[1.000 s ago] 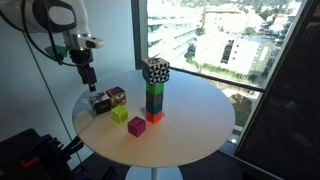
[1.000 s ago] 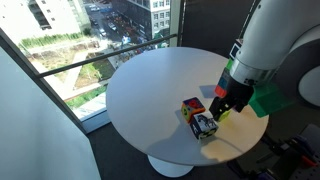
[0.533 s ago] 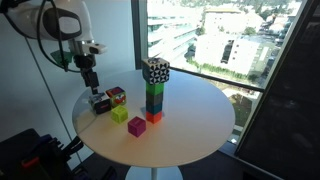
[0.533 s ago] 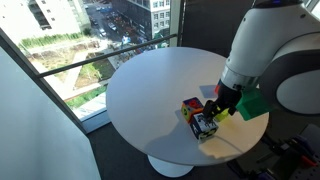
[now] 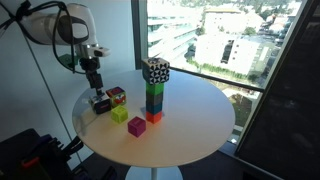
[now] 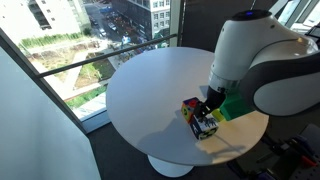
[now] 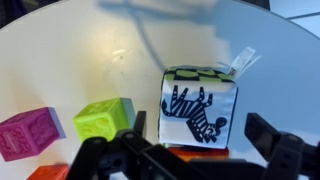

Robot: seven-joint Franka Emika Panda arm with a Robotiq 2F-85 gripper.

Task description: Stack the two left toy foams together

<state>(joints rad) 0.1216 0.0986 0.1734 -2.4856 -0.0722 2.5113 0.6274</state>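
Two patterned foam cubes sit side by side near the table edge. The dark cube [image 5: 100, 102] [image 6: 205, 126] shows a black-and-white zebra face in the wrist view [image 7: 198, 108]. The red-and-green cube [image 5: 116, 97] [image 6: 191, 107] touches it. In the wrist view a red-orange face [image 7: 195, 152] shows just below the zebra cube; I cannot tell which cube it belongs to. My gripper [image 5: 97, 86] [image 6: 209, 104] [image 7: 198, 122] is open and hangs just above the dark cube, a finger to each side, holding nothing.
A yellow-green cube [image 5: 120, 114] [image 7: 103, 118] and a magenta cube [image 5: 136, 126] [image 7: 30, 133] lie nearby. A tall cube tower with a spotted top [image 5: 154, 88] stands at mid-table, an orange cube [image 5: 154, 117] as its base. The round white table [image 5: 200, 120] [image 6: 150, 90] stands by a window.
The arm has moved down and toward the dark cube, so the open gripper now straddles it from above. The cubes have not moved.
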